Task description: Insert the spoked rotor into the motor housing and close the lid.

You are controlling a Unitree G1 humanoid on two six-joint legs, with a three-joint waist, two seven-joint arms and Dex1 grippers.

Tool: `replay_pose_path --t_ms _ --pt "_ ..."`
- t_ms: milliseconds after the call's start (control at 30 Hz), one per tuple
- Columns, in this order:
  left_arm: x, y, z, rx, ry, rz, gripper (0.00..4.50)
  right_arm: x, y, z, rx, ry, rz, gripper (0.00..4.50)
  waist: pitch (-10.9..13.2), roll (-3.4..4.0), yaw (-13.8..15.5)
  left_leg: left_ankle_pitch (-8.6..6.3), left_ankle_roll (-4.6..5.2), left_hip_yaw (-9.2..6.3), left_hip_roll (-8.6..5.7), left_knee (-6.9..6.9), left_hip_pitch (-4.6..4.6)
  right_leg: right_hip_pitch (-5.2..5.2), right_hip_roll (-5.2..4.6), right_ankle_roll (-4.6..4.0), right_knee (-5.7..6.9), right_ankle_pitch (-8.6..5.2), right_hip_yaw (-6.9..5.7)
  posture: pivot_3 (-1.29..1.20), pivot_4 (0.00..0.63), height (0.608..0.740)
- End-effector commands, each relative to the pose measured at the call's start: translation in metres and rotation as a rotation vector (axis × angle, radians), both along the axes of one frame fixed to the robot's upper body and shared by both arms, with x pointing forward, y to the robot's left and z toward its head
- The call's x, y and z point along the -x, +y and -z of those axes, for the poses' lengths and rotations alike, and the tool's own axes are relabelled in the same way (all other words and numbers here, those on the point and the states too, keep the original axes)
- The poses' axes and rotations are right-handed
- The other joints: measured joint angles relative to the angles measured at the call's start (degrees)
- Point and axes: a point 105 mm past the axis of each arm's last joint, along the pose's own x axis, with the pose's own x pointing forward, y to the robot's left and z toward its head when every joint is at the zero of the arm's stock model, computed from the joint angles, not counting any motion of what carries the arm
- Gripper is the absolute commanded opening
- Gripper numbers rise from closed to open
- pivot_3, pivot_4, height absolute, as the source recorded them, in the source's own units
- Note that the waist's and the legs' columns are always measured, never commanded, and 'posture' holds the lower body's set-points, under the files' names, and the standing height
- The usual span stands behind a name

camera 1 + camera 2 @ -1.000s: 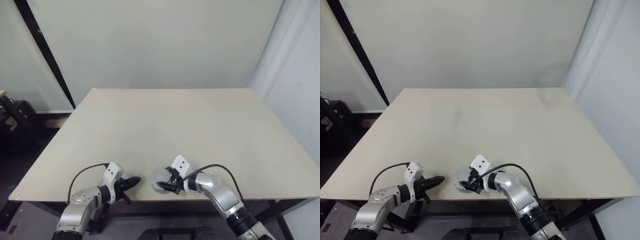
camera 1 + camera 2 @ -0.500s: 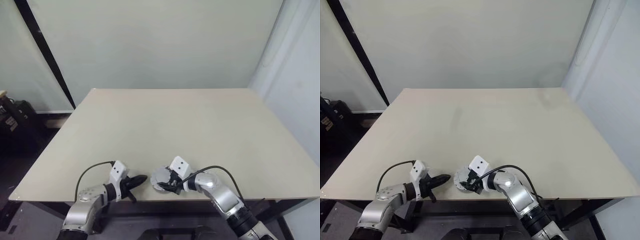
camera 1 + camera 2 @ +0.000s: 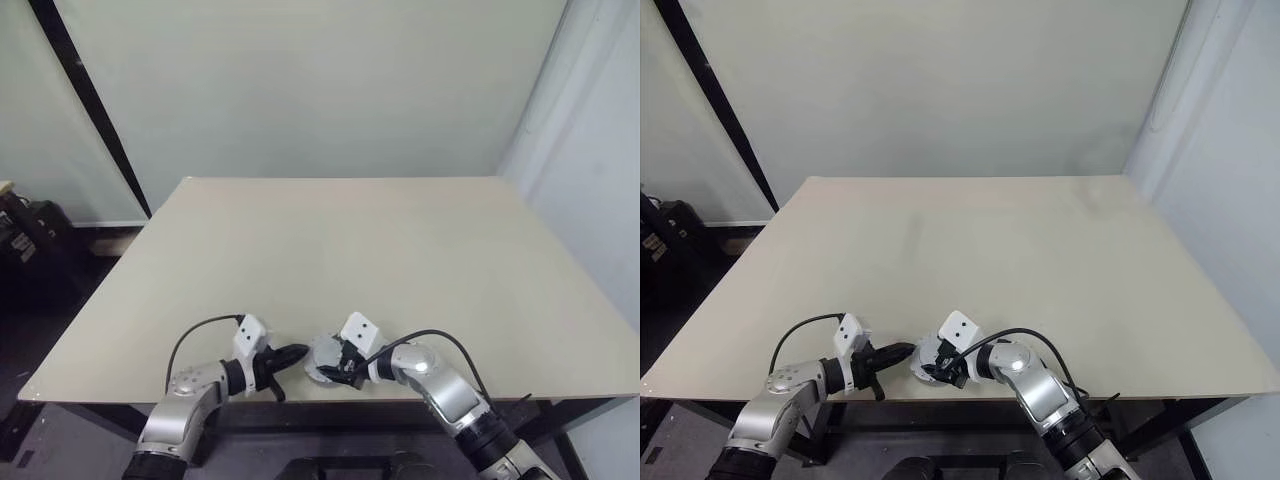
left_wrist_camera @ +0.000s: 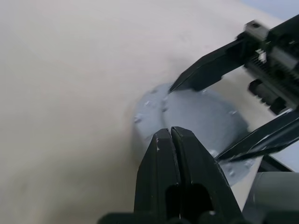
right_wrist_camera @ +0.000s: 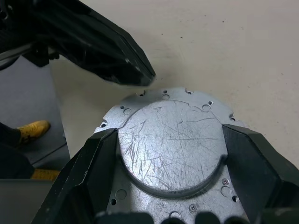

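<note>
Pale walls back a bare beige table [image 3: 360, 250] in the left eye view. At lower centre of the frame, near the table's front edge, lies the lid [image 3: 322, 357], a flat round scratched grey metal disc. The right gripper [image 3: 338, 366] sits on its right side, the left gripper [image 3: 291, 353] just to its left, tip aimed at the rim.

From the left wrist view, the left gripper's black fingers [image 4: 173, 158] are pressed together and hold nothing, their tip close against the disc's edge at centre frame; contact cannot be told.

Seen from the right wrist, the right gripper's fingers [image 5: 93, 163] spread wide and bracket the disc at both flanks, apparently steadying it. Round, the disc has no long axis; the right arm is nearer.
</note>
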Motion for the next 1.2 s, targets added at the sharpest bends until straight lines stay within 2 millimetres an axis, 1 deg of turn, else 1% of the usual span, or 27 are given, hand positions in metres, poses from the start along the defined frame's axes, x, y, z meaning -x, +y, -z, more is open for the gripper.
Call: replay_pose_path --t_ms 33,167,267,300,367,533,633,733,867,967,1067,1200 --pt "-0.004 -0.007 -0.004 -0.038 -0.022 0.028 0.00 -0.001 -0.003 0.002 0.027 0.005 0.010 3.24 0.00 0.00 0.01 0.00 0.00 0.00 0.00 0.00 -0.01 0.00 0.00 0.00 0.00 0.00 0.00 0.00 0.000 0.740" --pt "-0.003 -0.006 0.010 -0.094 0.023 0.021 0.00 -0.001 -0.004 0.001 0.031 0.001 0.009 3.24 -0.04 0.04 0.01 0.00 0.00 -0.02 -0.01 0.00 0.03 0.01 0.01 0.00 0.00 0.00 0.00 0.00 0.000 0.740" --pt "-0.003 -0.004 0.014 -0.120 0.035 0.011 0.00 -0.002 -0.003 -0.005 0.016 -0.029 -0.007 3.24 -0.08 0.08 0.03 0.00 0.00 0.00 -0.02 0.02 0.04 0.03 -0.01 0.00 -0.01 0.00 0.01 0.00 0.000 0.740" --pt "-0.003 -0.004 0.014 -0.121 0.036 0.006 0.00 -0.001 -0.002 -0.007 0.006 -0.028 -0.016 3.98 -0.09 0.08 0.02 0.00 0.00 -0.02 -0.03 0.02 0.04 0.04 -0.01 0.00 -0.02 0.00 0.00 0.00 0.000 0.740" --pt "-0.003 -0.004 0.014 -0.125 0.038 0.004 0.00 -0.001 0.000 -0.014 -0.024 -0.038 -0.032 4.48 -0.11 0.08 0.00 0.00 0.00 -0.01 -0.02 0.02 0.05 0.04 -0.02 0.00 -0.02 0.00 0.01 0.00 0.000 0.740" --pt "-0.003 -0.004 0.015 -0.127 0.039 0.006 0.00 -0.009 0.000 -0.038 -0.119 -0.052 0.007 4.48 -0.11 0.10 -0.01 0.00 0.00 -0.02 0.03 0.02 0.10 0.04 0.02 0.00 0.02 0.00 -0.01 0.00 0.000 0.740" --pt "-0.002 -0.006 0.014 -0.123 0.037 0.009 0.00 -0.018 -0.011 -0.047 -0.157 -0.010 0.086 4.48 -0.12 0.10 0.01 0.01 0.01 -0.01 0.02 0.02 0.10 0.05 0.02 0.00 0.02 0.00 0.00 0.00 0.000 0.740" --pt "-0.001 -0.007 0.015 -0.121 0.037 0.012 0.00 -0.023 -0.027 -0.049 -0.178 0.080 0.162 4.48 -0.13 0.11 0.03 0.01 0.01 -0.01 0.00 0.03 0.09 0.05 0.00 0.00 0.01 0.00 0.01 0.00 0.000 0.740" --pt "0.000 -0.008 0.016 -0.119 0.037 0.014 0.00 -0.026 -0.052 -0.037 -0.154 0.250 0.287 4.48 -0.14 0.14 0.03 0.01 0.02 -0.02 -0.01 0.03 0.08 0.04 0.00 0.00 0.01 0.00 0.01 0.00 0.000 0.740" --pt "0.000 -0.009 0.016 -0.117 0.034 0.017 0.00 -0.021 -0.065 -0.025 -0.142 0.385 0.354 4.48 -0.16 0.18 0.01 0.01 0.02 -0.01 0.00 0.02 0.05 0.04 0.00 0.00 0.01 0.00 0.00 0.00 0.000 0.740" --pt "0.001 -0.010 0.017 -0.113 0.032 0.020 0.00 -0.014 -0.070 -0.017 -0.191 0.547 0.402 4.48 -0.16 0.20 0.02 0.01 0.02 -0.01 0.00 0.02 0.01 0.03 0.00 0.00 0.01 0.00 0.01 0.00 0.000 0.740" --pt "0.001 -0.011 0.017 -0.110 0.029 0.023 0.00 -0.006 -0.066 -0.013 -0.265 0.737 0.432 4.48 -0.16 0.21 0.01 0.01 0.02 -0.01 0.00 0.02 0.00 0.02 0.00 0.00 0.01 0.00 0.01 0.00 0.000 0.740"
